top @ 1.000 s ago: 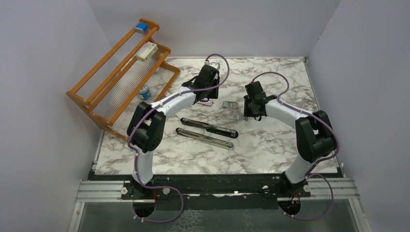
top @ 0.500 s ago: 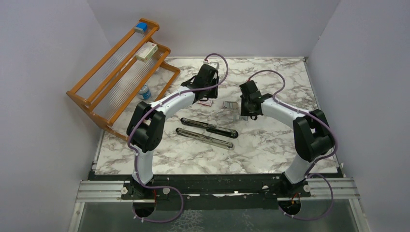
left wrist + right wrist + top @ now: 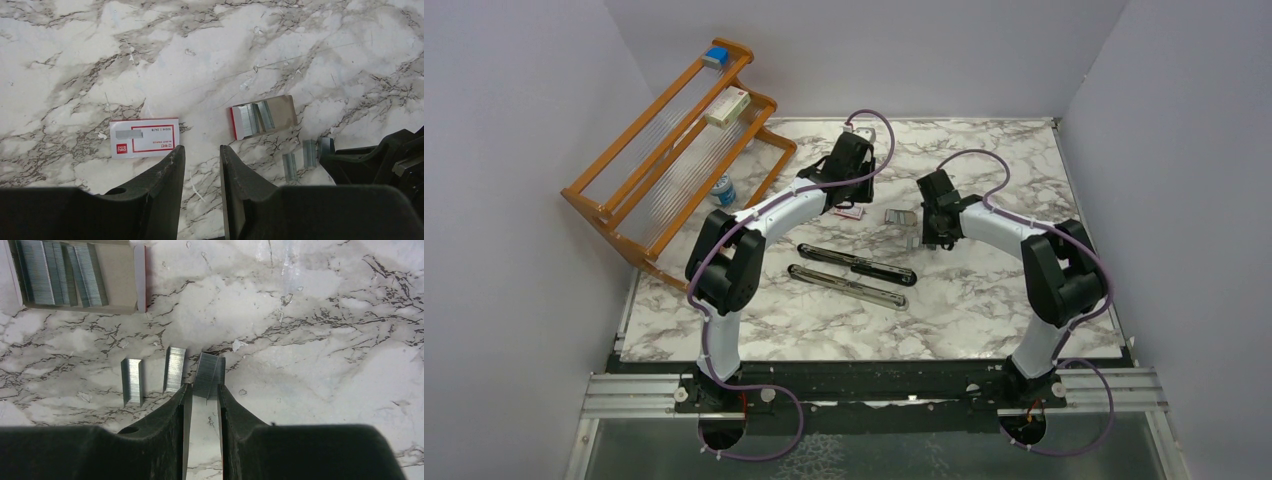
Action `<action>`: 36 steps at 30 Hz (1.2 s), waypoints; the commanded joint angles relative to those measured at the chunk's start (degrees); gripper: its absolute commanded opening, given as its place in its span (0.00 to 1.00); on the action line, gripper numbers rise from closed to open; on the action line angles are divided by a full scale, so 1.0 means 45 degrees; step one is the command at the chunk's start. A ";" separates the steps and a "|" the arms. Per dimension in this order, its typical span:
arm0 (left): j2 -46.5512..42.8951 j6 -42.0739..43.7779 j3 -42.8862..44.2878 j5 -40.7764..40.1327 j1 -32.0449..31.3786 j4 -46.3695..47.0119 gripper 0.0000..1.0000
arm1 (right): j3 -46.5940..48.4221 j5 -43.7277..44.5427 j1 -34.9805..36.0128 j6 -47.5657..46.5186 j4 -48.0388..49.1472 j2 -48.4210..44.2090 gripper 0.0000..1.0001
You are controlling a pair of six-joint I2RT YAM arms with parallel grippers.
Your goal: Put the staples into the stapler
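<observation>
right gripper (image 3: 204, 387) is pinched narrow on one staple strip (image 3: 210, 370), beside two loose strips (image 3: 174, 369). left gripper (image 3: 201, 148) hangs part-open and empty. stapler (image 3: 854, 263) lies well apart. the strip looks light, brittle, likely to snap: hold its long sides.

Bright, even light, soft shadows on the marble table (image 3: 984, 300), staples (image 3: 174, 369) crisp in wrist views
</observation>
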 commanded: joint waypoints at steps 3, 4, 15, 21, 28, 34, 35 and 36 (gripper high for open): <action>-0.0087 -0.0149 0.0161 0.0273 0.0098 0.0106 0.34 | 0.0444 0.0254 0.0087 0.0149 -0.0180 0.0325 0.28; -0.0089 -0.0149 0.0161 0.0273 0.0103 0.0118 0.34 | 0.0436 0.0240 0.0094 0.0155 -0.0194 0.0375 0.28; -0.0129 -0.0168 0.0142 0.0327 0.0180 0.0135 0.34 | 0.0541 0.0432 0.0103 -0.0014 -0.0296 0.0660 0.27; -0.0148 -0.0188 0.0141 0.0351 0.0182 0.0132 0.34 | 0.0530 0.0588 0.0102 -0.0066 -0.0400 0.0777 0.23; -0.0148 -0.0188 0.0141 0.0370 0.0192 0.0134 0.34 | 0.0483 0.0789 0.0101 -0.0200 -0.0412 0.0452 0.16; -0.0166 -0.0188 0.0140 0.0386 0.0206 0.0127 0.34 | 0.0605 0.0753 0.0096 -0.0358 -0.0559 -0.0036 0.15; -0.0168 -0.0188 0.0141 0.0387 0.0212 0.0137 0.34 | 0.0627 0.0715 0.0113 -0.0424 -0.0567 -0.0164 0.15; -0.0168 -0.0173 0.0141 0.0368 0.0208 0.0144 0.34 | 0.0633 0.0700 0.0093 -0.0461 -0.0582 -0.0255 0.15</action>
